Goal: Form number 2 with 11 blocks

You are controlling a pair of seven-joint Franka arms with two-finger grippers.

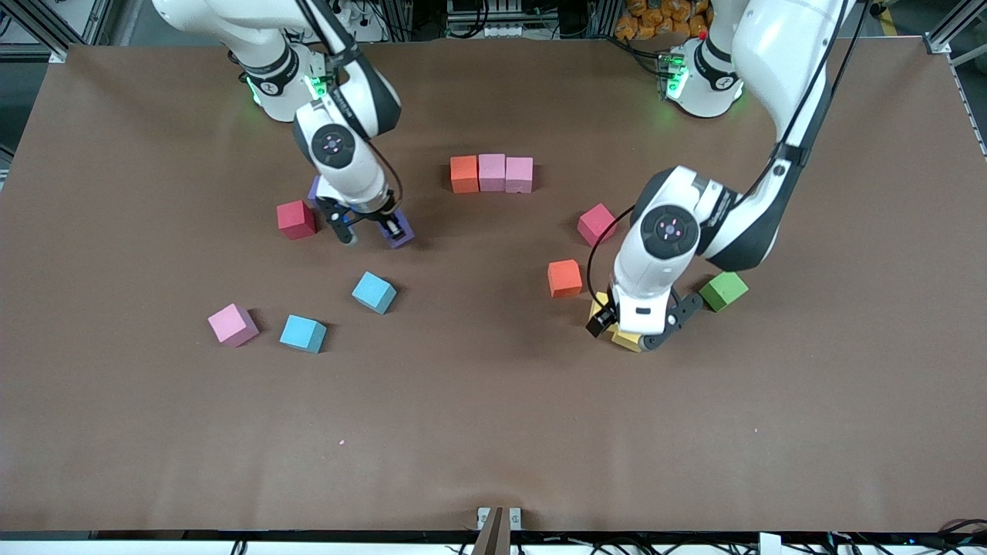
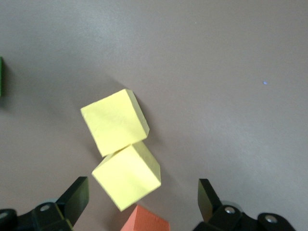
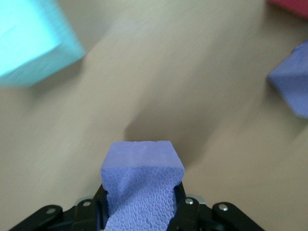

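Only a three-block row is laid on the table; a purple block is clamped in the right tool, while the left tool hangs wide open over two yellow blocks, others scattered.

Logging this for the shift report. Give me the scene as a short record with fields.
right tool: shut on purple block
left tool: open, over two touching yellow blocks
row: orange block, then two pink blocks, side by side, touching
loose: light blue blocks, pink cube, orange cube, green block
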